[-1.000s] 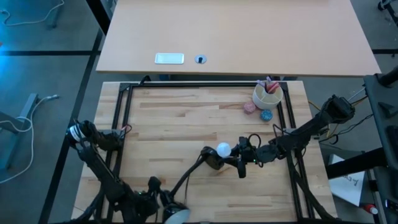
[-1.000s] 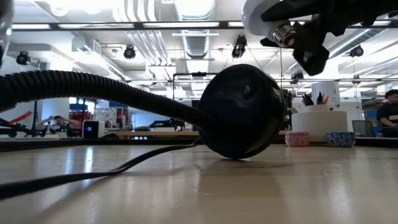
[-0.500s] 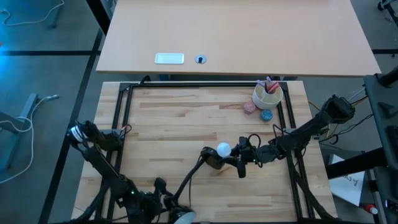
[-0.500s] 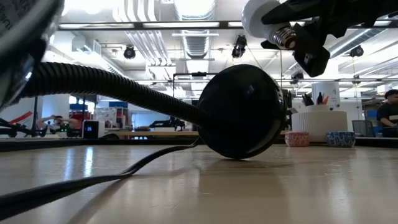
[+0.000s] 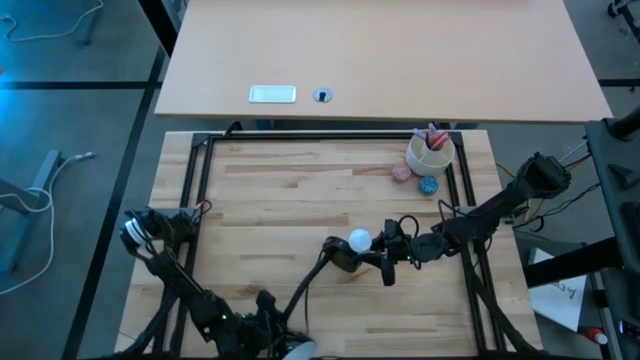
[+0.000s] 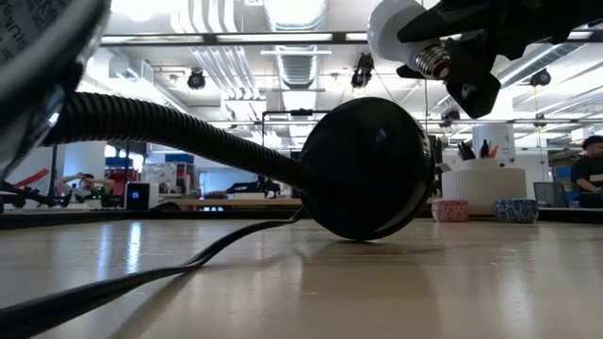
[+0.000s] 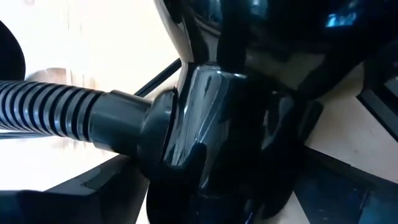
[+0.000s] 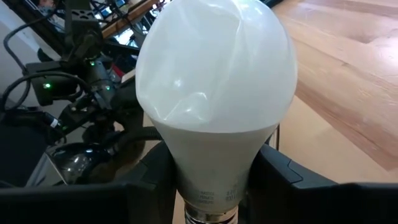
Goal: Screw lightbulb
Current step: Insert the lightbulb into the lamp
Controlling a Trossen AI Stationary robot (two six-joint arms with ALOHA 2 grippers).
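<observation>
The white lightbulb (image 5: 358, 240) is held by my right gripper (image 5: 388, 258) just above the black lamp's round base (image 5: 340, 257), which rests on the table. In the low view the bulb (image 6: 396, 24) lies about level, its metal screw base (image 6: 430, 59) toward the gripper. The lamp's gooseneck (image 6: 170, 132) runs from the base to the near edge. There my left gripper (image 5: 272, 335) is open around the lamp's head (image 7: 205, 124), next to the silvery shade (image 5: 296, 352). My right gripper pinches the bulb's narrow neck (image 8: 211, 186) between its two fingers (image 8: 155, 180), just above the screw base. The fingers come level from the table's right. The bulb is lifted clear, its globe pointing toward the table's left. My left gripper is open around the lamp's black head where the gooseneck's collar (image 7: 155, 130) joins it, the head between its two fingers. The head fills the wrist view. The head is lifted off the table; the base stays on it.
A cream cup (image 5: 430, 152) with pens stands at the far right, with a pink ball (image 5: 401, 172) and a blue ball (image 5: 429, 185) beside it. A black frame (image 5: 200, 200) borders the wooden table. The lamp's cord (image 6: 141, 273) lies across the near part.
My left gripper has moved the lamp's head and shade toward the table's right and near edge. In the low view the shade has come in at the upper left, and the gooseneck has swung with it. The base and the bulb have stayed in place.
</observation>
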